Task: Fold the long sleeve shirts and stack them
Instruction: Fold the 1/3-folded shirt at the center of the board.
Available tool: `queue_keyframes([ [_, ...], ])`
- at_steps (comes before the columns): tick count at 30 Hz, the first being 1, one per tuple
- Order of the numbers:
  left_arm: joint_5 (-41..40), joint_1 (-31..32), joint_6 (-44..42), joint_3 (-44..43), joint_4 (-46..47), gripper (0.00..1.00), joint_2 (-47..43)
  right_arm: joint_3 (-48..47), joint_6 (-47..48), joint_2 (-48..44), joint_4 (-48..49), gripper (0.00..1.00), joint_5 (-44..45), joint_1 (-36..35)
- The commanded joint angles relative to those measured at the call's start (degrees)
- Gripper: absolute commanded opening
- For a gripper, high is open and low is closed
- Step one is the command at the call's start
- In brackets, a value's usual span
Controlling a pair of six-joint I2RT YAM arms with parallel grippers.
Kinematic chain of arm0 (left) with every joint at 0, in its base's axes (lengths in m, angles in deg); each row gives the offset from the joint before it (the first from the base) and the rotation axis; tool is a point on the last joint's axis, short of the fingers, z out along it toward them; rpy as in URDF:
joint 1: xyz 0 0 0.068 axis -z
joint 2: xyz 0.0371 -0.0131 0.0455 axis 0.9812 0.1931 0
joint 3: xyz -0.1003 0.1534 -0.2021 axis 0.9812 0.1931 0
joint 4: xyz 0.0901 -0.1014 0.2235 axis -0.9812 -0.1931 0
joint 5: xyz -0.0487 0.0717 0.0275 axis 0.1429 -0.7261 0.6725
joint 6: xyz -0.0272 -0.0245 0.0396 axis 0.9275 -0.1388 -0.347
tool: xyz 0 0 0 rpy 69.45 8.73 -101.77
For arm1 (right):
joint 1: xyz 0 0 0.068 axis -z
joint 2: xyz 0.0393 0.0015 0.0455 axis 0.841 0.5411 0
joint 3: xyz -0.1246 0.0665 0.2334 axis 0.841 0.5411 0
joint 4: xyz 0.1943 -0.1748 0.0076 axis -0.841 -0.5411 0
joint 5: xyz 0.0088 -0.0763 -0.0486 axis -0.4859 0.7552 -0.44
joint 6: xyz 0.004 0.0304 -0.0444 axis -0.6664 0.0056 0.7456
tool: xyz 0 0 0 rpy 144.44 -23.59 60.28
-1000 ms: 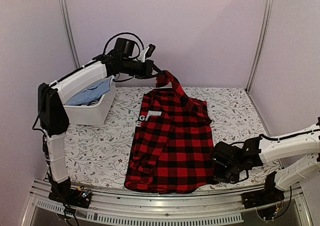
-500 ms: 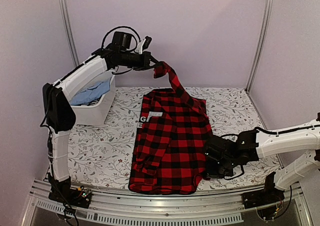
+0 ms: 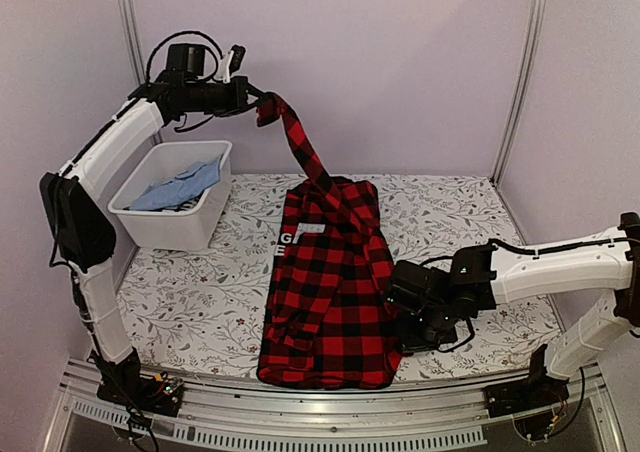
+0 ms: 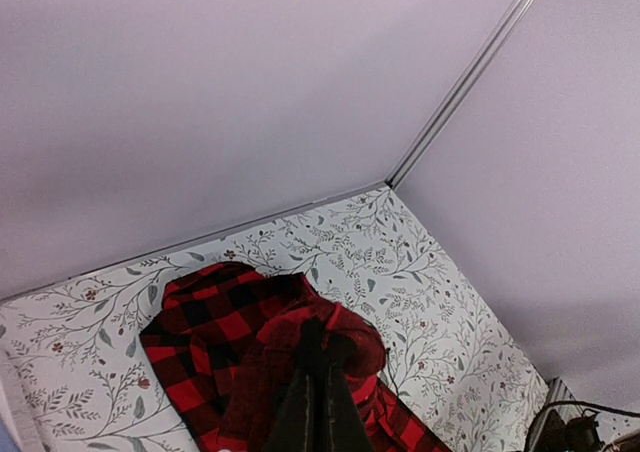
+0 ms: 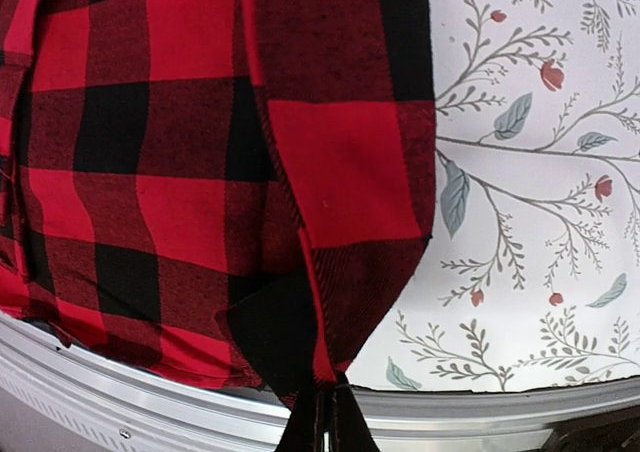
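A red-and-black buffalo check shirt (image 3: 325, 302) lies on the flowered table, with a white lettered tag (image 3: 287, 239) near its collar. My left gripper (image 3: 262, 102) is shut on a part of the shirt and holds it high above the back of the table, so a strip of cloth (image 3: 303, 152) hangs taut down to the body; the pinched cloth also shows in the left wrist view (image 4: 330, 352). My right gripper (image 3: 398, 307) is shut on the shirt's right edge, low over the table; that pinched fold shows in the right wrist view (image 5: 330, 372).
A white plastic bin (image 3: 170, 227) with a light blue garment (image 3: 180, 187) stands at the back left. The metal rail (image 3: 330, 412) runs along the table's near edge. Walls and corner posts (image 3: 520, 72) close the back and sides.
My left gripper has risen and moved left, pulling the cloth up into a long taut strip. My right gripper has moved left with the shirt's right edge, making the shirt narrower.
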Motion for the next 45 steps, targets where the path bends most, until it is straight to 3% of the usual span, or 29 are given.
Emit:
queue_keyframes([
  [1, -0.6, -1.97, -0.77, 1.32, 1.21, 0.0, -2.63, -1.62, 3.73, -2.83, -6.95, 0.0, 1.29, -0.35],
  [10, -0.24, -3.16, -0.84, -0.32, 1.05, 0.0, -1.27, -7.89, 14.02, -0.57, -6.42, 0.0, -5.22, -0.78],
  [19, -0.35, -4.37, -1.23, -1.89, 0.55, 0.0, 0.59, -23.79, 29.71, 13.99, -9.28, 0.0, -9.66, -1.15],
  [24, -0.55, -4.7, -1.39, -1.54, 0.55, 0.0, 0.98, -30.0, 32.81, 22.64, -6.44, 0.01, -10.71, -1.14],
  [35, 1.6, -4.79, -0.69, -2.7, 2.68, 0.0, 1.62, -21.74, 28.01, 25.46, 8.06, 0.02, -19.23, -1.58],
  [39, 4.13, -4.7, 0.93, -3.48, 6.93, 0.01, 2.11, -20.23, 26.26, 23.21, 10.03, 0.27, -15.68, -1.54],
  [45, 6.53, -4.57, 2.27, -3.59, 8.88, 0.01, 3.06, -20.34, 25.04, 15.44, 11.98, 0.53, -7.27, 4.39],
])
